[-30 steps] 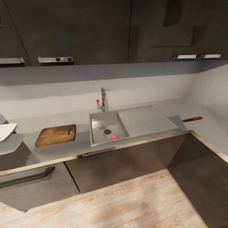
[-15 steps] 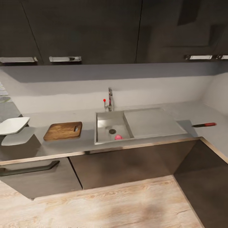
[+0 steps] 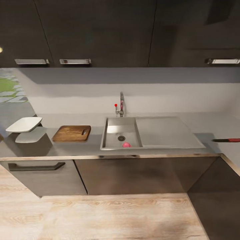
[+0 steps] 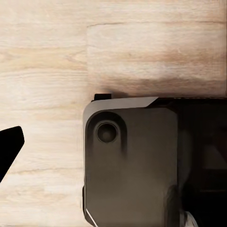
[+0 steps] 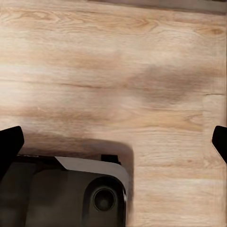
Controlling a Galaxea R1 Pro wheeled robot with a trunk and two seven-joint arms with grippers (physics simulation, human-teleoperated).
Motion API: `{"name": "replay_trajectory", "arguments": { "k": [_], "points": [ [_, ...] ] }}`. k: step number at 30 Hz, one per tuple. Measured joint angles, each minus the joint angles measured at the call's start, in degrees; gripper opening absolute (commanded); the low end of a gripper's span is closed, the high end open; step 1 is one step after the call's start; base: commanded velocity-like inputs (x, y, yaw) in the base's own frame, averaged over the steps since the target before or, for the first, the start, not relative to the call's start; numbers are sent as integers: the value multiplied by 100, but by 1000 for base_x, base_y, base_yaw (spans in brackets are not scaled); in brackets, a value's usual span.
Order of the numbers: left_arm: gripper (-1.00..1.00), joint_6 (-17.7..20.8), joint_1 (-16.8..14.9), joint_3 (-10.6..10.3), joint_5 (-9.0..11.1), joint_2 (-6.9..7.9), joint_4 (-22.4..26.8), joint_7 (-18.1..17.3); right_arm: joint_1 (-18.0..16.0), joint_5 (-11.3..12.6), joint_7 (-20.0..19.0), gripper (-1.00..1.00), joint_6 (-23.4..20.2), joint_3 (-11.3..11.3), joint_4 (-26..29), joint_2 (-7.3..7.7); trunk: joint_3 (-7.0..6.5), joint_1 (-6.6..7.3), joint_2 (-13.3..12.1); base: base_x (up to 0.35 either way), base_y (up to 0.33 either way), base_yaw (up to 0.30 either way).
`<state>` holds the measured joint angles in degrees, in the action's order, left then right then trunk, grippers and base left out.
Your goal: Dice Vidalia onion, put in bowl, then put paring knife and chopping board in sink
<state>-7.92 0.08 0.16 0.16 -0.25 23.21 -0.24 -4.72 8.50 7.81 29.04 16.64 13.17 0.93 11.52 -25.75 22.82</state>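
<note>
Along the counter [image 3: 83, 148], under dark cabinets [image 3: 100, 30] with steel handles: sink [image 3: 110, 131] set mid-run, basin at its left, flat drainboard [image 3: 166, 131] at its right, tap [image 3: 121, 105] with red knob at the back edge. Onion [image 3: 126, 145] down in the basin, close to the front wall, just beside the round drain [image 3: 121, 138]. Board [image 3: 72, 133] flat on the counter left of the sink, near it but apart, handle slot toward the sink. Bowl [image 3: 24, 124] at the counter's far left end, near the board, its reflection on the glossy top beneath. Knife [image 3: 228, 140] near the counter's right corner, well apart from the sink, dark blade pointing toward the drainboard, red-marked handle cut off by the frame's edge. Front edge trimmed in thin metal; below it, dark cupboard fronts and a long handle [image 3: 35, 166] at the left.

Seen from the wrists: light wood floor [image 5: 113, 71] below both arms, with the robot's dark grey base [image 4: 137, 165] alongside. Right gripper [image 5: 113, 142] apart, one dark fingertip at each side of the frame, nothing between. Left gripper showing a single dark fingertip [image 4: 9, 149] only; apart or together, cannot tell.
</note>
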Motion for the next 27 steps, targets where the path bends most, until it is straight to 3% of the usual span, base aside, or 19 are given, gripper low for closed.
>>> {"name": "replay_trajectory", "arguments": {
  "k": [12, 27],
  "points": [
    [100, 0, 0, 0, 0, 0, 1, 0, 0, 2, -2, 100, 5, 0, 2, 8, 0, 0, 1, 0, -140, 239],
    [100, 3, 0, 0, 0, 1, -10, 0, 2, 37, -3, 100, 21, -42, 9, 44, -11, 0, 0, 0, -2, -20]
  ]
}}
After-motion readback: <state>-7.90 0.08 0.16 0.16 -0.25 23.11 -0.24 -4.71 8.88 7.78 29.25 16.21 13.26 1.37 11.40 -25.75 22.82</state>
